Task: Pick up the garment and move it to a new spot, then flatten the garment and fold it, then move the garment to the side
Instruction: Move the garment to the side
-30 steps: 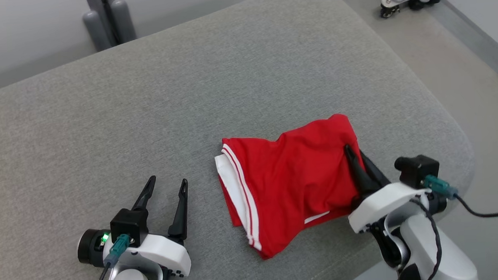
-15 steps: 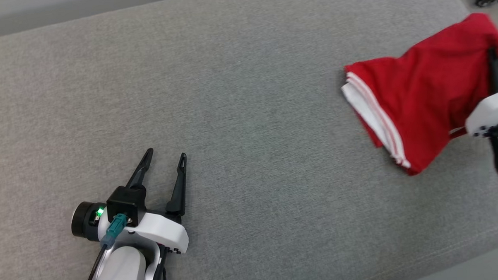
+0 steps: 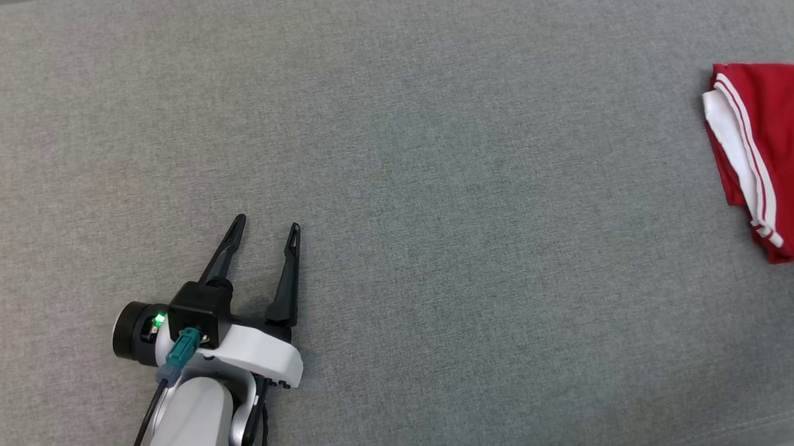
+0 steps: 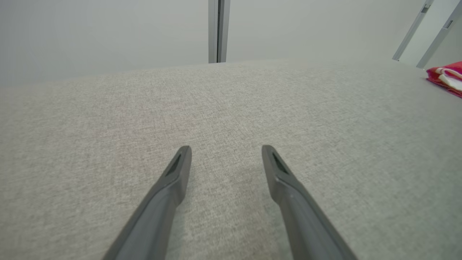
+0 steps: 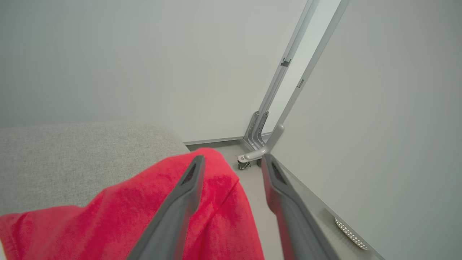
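The left gripper (image 3: 266, 222) stands wide open and empty, its two dark fingers low over bare grey cushion (image 3: 435, 182), with nothing between them in the left wrist view (image 4: 226, 148). The folded red garment (image 3: 771, 164), with its white trim, lies well off to this gripper's right, so only the hemmed end of it is inside the head view. From the left wrist it is a small red patch (image 4: 445, 76) far out on that side.

The right gripper (image 5: 233, 157) has its jaws apart and clamps nothing. The garment (image 5: 108, 216) sits directly under and just beyond its left finger, and the right finger reaches out past the cloth, over the floor (image 5: 252, 187).

The task looks close to done, with the cloth folded and set aside. The main risk is the placement. From the right wrist, the far part of the garment seems to lie at the rounded corner of the cushion, with floor right behind it. If part of it overhangs, its own weight could drag the fold off.

The second risk is the right gripper's withdrawal. A finger that lies against the top layer could catch it on the way back, pull the fold open or sweep the garment towards that corner. Lifting clear before pulling away would be safer.
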### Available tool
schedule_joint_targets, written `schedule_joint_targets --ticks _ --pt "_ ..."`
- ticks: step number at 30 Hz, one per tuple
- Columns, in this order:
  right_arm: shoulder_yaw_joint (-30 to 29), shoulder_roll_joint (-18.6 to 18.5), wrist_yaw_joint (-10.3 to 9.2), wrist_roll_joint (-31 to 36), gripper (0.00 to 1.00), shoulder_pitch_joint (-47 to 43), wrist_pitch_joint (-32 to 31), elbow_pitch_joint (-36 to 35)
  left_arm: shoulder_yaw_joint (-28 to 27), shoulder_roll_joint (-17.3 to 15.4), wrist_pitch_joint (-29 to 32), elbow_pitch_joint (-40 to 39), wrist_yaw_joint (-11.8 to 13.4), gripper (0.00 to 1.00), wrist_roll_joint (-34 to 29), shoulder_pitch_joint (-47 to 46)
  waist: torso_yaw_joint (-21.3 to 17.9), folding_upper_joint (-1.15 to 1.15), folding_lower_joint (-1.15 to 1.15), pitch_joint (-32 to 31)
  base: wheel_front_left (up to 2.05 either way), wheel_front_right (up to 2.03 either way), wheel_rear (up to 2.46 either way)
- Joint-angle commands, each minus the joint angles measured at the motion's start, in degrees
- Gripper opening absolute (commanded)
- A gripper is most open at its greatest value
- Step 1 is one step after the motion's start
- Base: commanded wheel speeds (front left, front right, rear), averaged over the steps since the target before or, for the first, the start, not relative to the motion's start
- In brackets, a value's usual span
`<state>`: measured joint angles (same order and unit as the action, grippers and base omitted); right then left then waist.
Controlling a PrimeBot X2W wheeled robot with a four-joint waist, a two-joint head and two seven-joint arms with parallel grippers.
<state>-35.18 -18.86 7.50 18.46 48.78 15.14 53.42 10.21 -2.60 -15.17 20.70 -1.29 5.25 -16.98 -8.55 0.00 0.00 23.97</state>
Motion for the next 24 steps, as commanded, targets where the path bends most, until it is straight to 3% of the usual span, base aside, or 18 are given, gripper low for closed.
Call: schedule_joint_targets --ticks 1,4,8,16,24 --pt "-2.1 0.6 -0.02 1.5 1.00 0.4 0.0 -2.0 -0.1 -0.6 0.1 0.6 0.1 1.00 0.3 -0.4 0.3 0.00 0.00 -0.2 0.00 0.00 0.00" --pt "-3.3 1.8 -0.02 2.4 1.00 0.9 0.0 -4.6 0.0 -0.5 0.1 0.6 0.5 1.00 0.8 -0.1 0.7 0.00 0.00 -1.0 0.00 0.00 0.00" --pt "0.2 3.7 -0.02 0.0 1.00 1.0 0.0 -7.0 -0.3 -0.5 0.0 0.3 1.0 1.00 1.4 0.7 1.0 0.00 0.00 -2.2 0.00 0.00 0.00" --pt "17.0 10.6 -0.02 -11.0 1.00 -7.6 0.0 -17.3 -1.6 -0.4 0.0 0.0 2.5 1.00 3.2 2.8 2.2 0.00 0.00 -6.2 0.00 0.00 0.00" --pt "28.5 14.3 -0.02 -19.9 1.00 -20.2 0.0 -23.7 -2.8 -0.4 0.0 0.3 3.5 1.00 4.7 5.0 4.7 0.00 0.00 -10.4 0.00 0.00 0.00"
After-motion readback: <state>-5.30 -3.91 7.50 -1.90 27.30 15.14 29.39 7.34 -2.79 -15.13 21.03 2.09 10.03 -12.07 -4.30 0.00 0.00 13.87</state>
